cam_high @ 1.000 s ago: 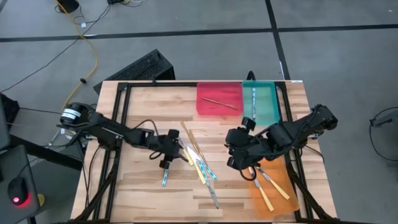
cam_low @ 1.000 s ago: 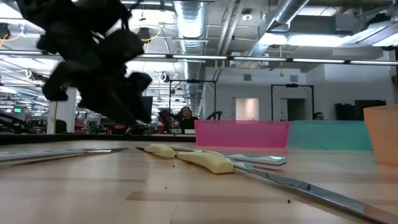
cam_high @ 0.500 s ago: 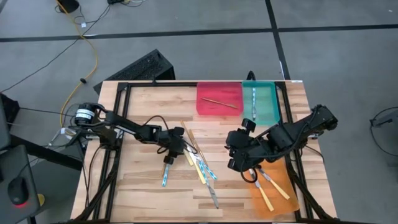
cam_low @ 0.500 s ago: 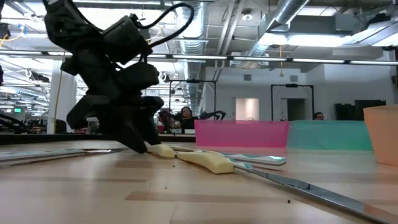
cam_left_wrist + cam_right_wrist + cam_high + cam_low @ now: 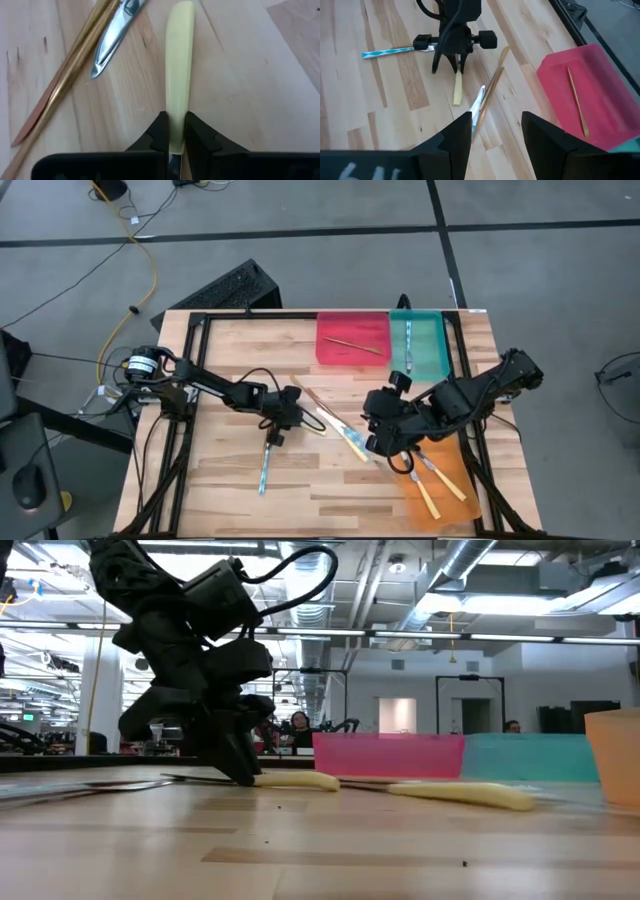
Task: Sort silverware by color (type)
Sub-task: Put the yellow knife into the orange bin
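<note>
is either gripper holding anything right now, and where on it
The left gripper is closed on a yellow-handled knife, gripping the handle at the end next to the blade. The right gripper is open and holds nothing.

Wooden table (image 5: 225, 345), red tray (image 5: 352, 338), teal tray (image 5: 425, 350), orange tray (image 5: 445, 480), scattered silverware (image 5: 335, 428)

I see the surface (image 5: 230, 470) as pale wood with darker streaks; the knife handle (image 5: 178, 60) between my left end effector's (image 5: 174, 132) black fingers is pale yellow; beside it lie golden-tan sticks (image 5: 75, 75) and a shiny silver blade (image 5: 112, 40); from the red tray (image 5: 352, 338), the teal tray (image 5: 432, 350) sits adjacent and the orange tray (image 5: 460, 475) nearer me.
</note>
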Available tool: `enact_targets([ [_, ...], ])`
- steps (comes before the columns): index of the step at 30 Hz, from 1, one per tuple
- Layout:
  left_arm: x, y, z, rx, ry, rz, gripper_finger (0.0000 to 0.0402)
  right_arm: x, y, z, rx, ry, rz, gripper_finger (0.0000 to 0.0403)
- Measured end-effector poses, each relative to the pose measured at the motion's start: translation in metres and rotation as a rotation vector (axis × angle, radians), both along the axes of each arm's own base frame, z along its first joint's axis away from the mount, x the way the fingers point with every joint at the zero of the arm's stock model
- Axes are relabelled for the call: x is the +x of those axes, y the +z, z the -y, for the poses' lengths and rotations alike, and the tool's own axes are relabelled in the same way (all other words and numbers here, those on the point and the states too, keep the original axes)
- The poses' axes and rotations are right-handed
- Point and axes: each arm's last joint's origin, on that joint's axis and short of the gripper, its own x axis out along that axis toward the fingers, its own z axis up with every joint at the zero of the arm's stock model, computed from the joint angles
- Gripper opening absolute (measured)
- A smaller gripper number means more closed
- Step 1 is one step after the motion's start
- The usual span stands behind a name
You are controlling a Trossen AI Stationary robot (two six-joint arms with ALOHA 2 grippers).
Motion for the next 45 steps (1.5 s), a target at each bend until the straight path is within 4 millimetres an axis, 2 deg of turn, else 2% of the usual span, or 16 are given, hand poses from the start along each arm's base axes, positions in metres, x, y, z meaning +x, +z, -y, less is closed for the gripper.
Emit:
enact_targets([
  [5, -0.001, 0.003, 0.0, -0.016, 0.047, 0.011, 0.0018, -0.002, 0.001, -0.006, -0.01, 0.005, 0.025, 0.0194],
  [10, -0.008, 0.024, -0.002, -0.028, 0.107, 0.05, 0.0018, -0.005, 0.004, -0.018, -0.04, 0.014, 0.089, 0.0194],
  [18, -0.021, 0.094, -0.003, -0.065, 0.143, 0.344, 0.0018, -0.018, 0.007, -0.038, -0.105, -0.021, 0.199, 0.0194],
  [24, -0.039, 0.154, 0.0, -0.185, 0.141, 0.666, 0.0016, -0.027, 0.009, -0.053, -0.142, -0.116, 0.365, 0.0194],
  [27, -0.051, 0.183, 0.007, -0.233, 0.089, 0.848, 0.0016, -0.028, -0.001, -0.065, -0.185, -0.146, 0.46, 0.0194],
  [30, -0.061, 0.202, 0.015, -0.266, 0.04, 0.979, 0.0016, -0.027, -0.014, -0.074, -0.178, -0.151, 0.494, 0.0194],
  [33, -0.072, 0.21, 0.025, -0.312, -0.013, 1.117, 0.0016, -0.023, -0.025, -0.079, -0.146, -0.162, 0.528, 0.0194],
  [35, -0.077, 0.208, 0.031, -0.343, -0.046, 1.192, 0.0016, -0.018, -0.034, -0.081, -0.134, -0.166, 0.546, 0.0194],
  [41, -0.081, 0.186, 0.041, -0.424, -0.071, 1.275, 0.0016, 0.01, -0.049, -0.078, -0.12, -0.131, 0.614, 0.0194],
  [45, -0.079, 0.175, 0.048, -0.481, -0.087, 1.31, 0.0016, 0.033, -0.053, -0.066, -0.078, -0.028, 0.668, 0.0194],
])
